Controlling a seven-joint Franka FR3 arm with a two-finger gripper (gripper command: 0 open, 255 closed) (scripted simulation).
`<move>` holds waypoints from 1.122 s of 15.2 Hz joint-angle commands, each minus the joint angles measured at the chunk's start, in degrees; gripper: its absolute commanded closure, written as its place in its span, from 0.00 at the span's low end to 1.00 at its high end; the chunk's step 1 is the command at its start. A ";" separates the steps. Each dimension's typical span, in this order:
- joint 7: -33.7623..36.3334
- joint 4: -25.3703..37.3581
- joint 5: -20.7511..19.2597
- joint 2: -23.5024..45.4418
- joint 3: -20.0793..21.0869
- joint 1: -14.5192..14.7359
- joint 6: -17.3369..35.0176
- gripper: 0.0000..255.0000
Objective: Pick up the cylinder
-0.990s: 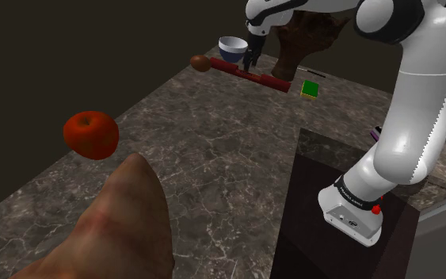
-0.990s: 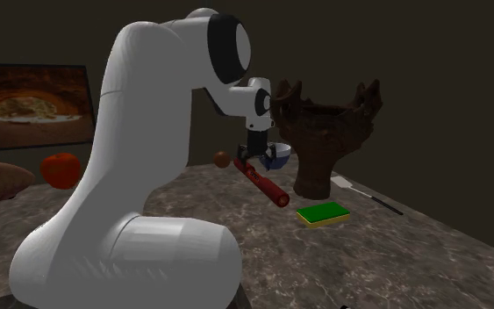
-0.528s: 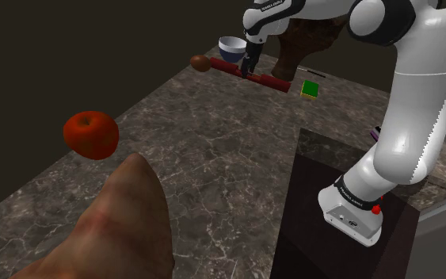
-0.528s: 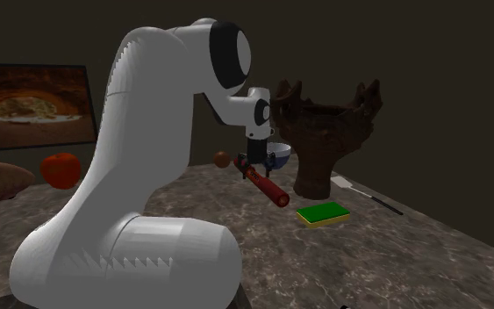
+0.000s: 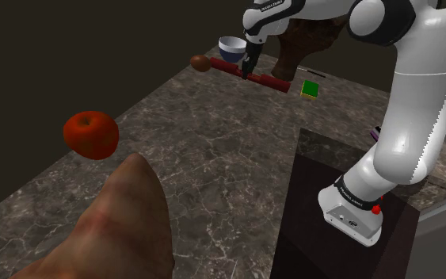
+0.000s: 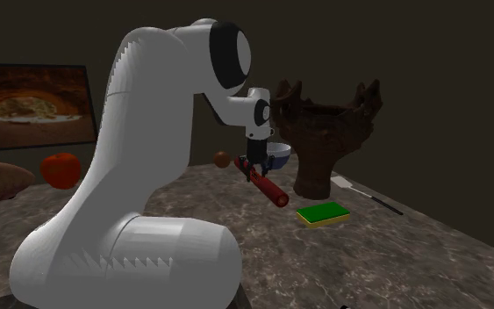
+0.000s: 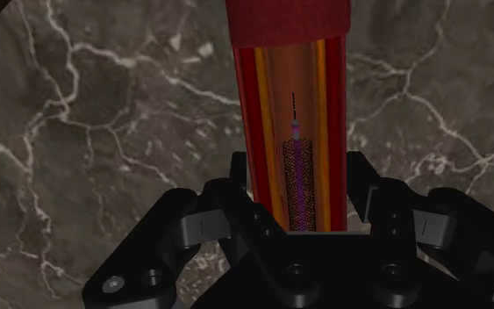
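The claw (image 7: 296, 180) is closed on the cylinder (image 7: 293, 105): its two black fingers (image 7: 240, 206) press the red tube from both sides, near its middle. In the shoulder view the claw (image 5: 249, 70) sits in the upper middle of the frame, and the cylinder (image 5: 267, 78) reaches out on both sides of it, low over the worktop (image 5: 213, 150). Whether it is off the marble I cannot tell.

Just beyond the claw stand a bowl (image 5: 230, 49) and a brown ball (image 5: 200, 62), both near the worktop's far edge. A green sponge (image 5: 310, 89) lies right of the cylinder's right end, apart from it, with a tall brown vessel (image 5: 312, 36) and a white spatula (image 5: 312, 73) behind. The second exterior view shows the same close cluster: claw (image 6: 252, 167), cylinder (image 6: 271, 187), bowl (image 6: 277, 154), sponge (image 6: 322, 213), vessel (image 6: 328, 132).

Open marble stretches from the cylinder down to the lower middle of the shoulder view. The worktop's left edge runs diagonally there, with an apple (image 5: 90, 135) beside it and a brown lump (image 5: 118, 230) at lower left.

The arm (image 5: 419, 95) rises from the stand (image 5: 332, 238) at lower right, bends at the top edge and reaches left, its hand pointing straight down.
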 commanded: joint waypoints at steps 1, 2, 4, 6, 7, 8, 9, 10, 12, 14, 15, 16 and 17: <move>0.03 -0.01 0.02 0.02 -0.01 -0.01 0.01 1.00; 0.00 -0.21 0.01 -0.06 -0.02 -0.01 0.13 1.00; 0.14 0.37 -0.20 -0.73 -0.13 0.04 -1.10 1.00; 0.28 1.04 -0.39 -1.34 -0.22 0.08 -2.36 1.00; 0.35 1.39 -0.49 -1.63 -0.27 0.10 -2.99 1.00; 0.42 1.75 -0.58 -1.92 -0.32 0.11 -3.63 1.00; 0.48 2.12 -0.67 -2.19 -0.36 0.13 -4.27 1.00; 0.55 2.52 -0.76 -2.45 -0.40 0.14 -4.92 1.00; 0.67 3.35 -0.93 -2.95 -0.48 0.16 -6.23 1.00; 0.79 4.24 -1.08 -3.40 -0.55 0.17 -7.56 1.00; 0.85 4.71 -1.15 -3.61 -0.58 0.17 -8.23 1.00; 0.90 5.19 -1.22 -3.81 -0.62 0.17 -8.90 1.00; 0.96 5.70 -1.29 -4.00 -0.65 0.16 -9.59 1.00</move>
